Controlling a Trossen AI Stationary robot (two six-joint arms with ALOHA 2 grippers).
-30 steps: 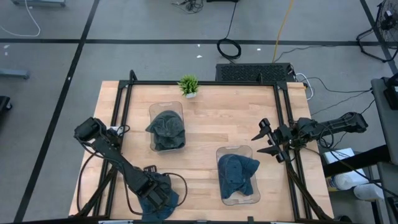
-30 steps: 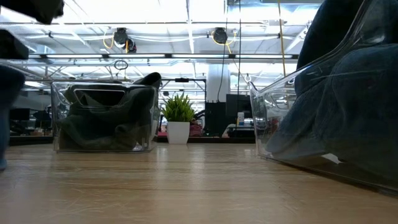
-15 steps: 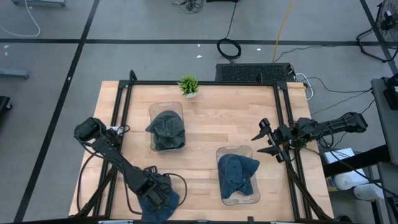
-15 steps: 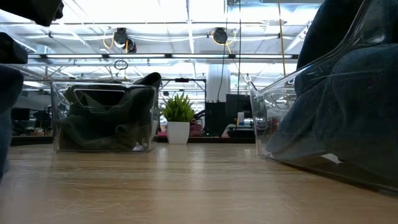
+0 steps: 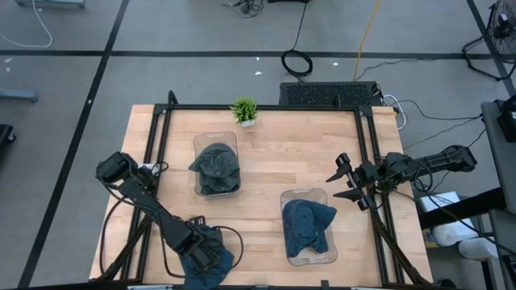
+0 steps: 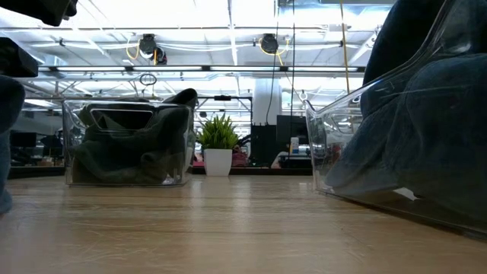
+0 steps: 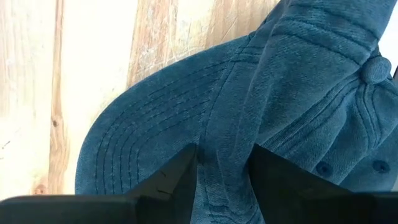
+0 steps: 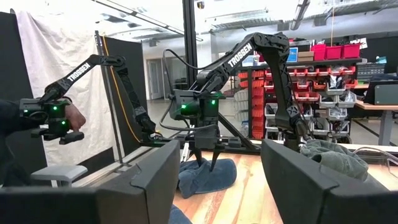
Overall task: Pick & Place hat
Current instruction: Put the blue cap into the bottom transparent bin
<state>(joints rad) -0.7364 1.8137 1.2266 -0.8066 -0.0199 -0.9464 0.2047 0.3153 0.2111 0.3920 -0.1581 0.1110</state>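
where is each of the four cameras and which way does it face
High view: overhead, straight down on the table; both arms show, left gripper on a blue hat, right gripper at the right edge.
Low view: at tabletop height, level across to the plant and two clear bins.
Left wrist view: close on the blue hat, its own fingers pinching the fabric.
Right wrist view: across the table, past its own open fingers.
Shared: the right wrist view also shows the left gripper and blue hat.

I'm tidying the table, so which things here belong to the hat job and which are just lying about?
Job:
- blue hat under the left gripper, shut on it
- two clear bins, a hat in each
- right gripper, open, waiting at the table's right edge

Lying about:
- potted plant
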